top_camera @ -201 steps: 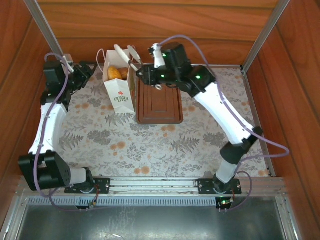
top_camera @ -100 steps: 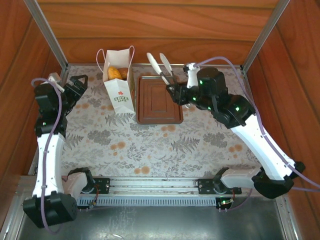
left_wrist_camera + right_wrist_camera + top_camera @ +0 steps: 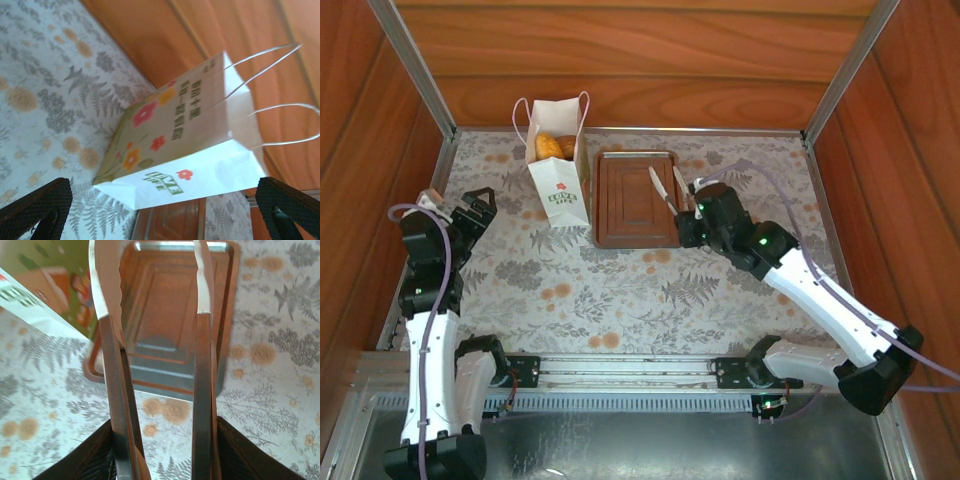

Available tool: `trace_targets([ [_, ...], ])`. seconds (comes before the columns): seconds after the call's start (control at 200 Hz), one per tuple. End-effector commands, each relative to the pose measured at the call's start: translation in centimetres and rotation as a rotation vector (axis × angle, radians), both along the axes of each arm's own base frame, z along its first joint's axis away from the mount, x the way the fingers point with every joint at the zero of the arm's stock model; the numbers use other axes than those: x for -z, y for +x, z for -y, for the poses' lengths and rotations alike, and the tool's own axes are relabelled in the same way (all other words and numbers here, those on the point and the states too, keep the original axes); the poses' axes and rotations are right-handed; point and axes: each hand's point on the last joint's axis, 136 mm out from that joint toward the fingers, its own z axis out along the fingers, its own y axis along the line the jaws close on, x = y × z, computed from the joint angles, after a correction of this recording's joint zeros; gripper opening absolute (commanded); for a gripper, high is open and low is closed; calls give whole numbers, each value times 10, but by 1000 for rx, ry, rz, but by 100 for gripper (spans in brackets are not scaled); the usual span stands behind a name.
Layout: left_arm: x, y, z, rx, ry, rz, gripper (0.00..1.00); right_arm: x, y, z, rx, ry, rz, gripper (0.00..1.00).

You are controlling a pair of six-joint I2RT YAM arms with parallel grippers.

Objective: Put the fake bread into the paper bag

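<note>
The white paper bag stands upright at the back left, handles up. Golden fake bread shows in its open mouth. My right gripper hovers by the brown tray's right edge, shut on the metal tongs, whose two arms point out over the tray. In the right wrist view the tongs are spread apart with nothing between them, held in my right gripper. My left gripper stands open, well left of the bag. In the left wrist view the paper bag lies beyond my left gripper.
The brown rectangular tray sits right beside the bag, and it holds nothing; the right wrist view looks down on this tray. A floral cloth covers the table. Wooden walls and metal posts close in the back and sides.
My right arm has drawn back from the bag's mouth and come down toward the tray's right edge, tongs still in hand. My left arm has pulled away from the bag toward the near left.
</note>
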Motion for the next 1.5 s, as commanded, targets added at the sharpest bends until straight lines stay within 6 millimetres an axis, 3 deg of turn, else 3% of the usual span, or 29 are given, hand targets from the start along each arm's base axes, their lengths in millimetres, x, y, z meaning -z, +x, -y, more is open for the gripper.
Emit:
trace_targets([
  [0.0,19,-4,-3,-21,-11,-53,100,9,20,-4,14,0,69,50],
  [0.22,39,-2,-8,-39,-7,-108,100,55,38,-16,-5,-24,30,49],
  [0.625,71,13,-22,-91,18,-209,100,93,82,-58,-115,-71,42,50],
  [0.79,73,27,-26,-96,12,-230,100,113,100,-66,-134,-138,32,50],
  [0.804,73,28,-26,-95,12,-231,100,125,101,-66,-138,-160,10,50],
  [0.839,72,31,-27,-99,13,-231,100,133,103,-67,-141,-179,-5,51],
  [1.139,63,48,-35,-121,33,-222,100,185,79,-55,-177,-256,-154,52],
  [1.364,59,58,-41,-146,37,-209,100,201,59,-47,-175,-254,-251,55],
  [1.494,52,63,-42,-149,40,-192,100,205,54,-49,-183,-239,-282,65],
])
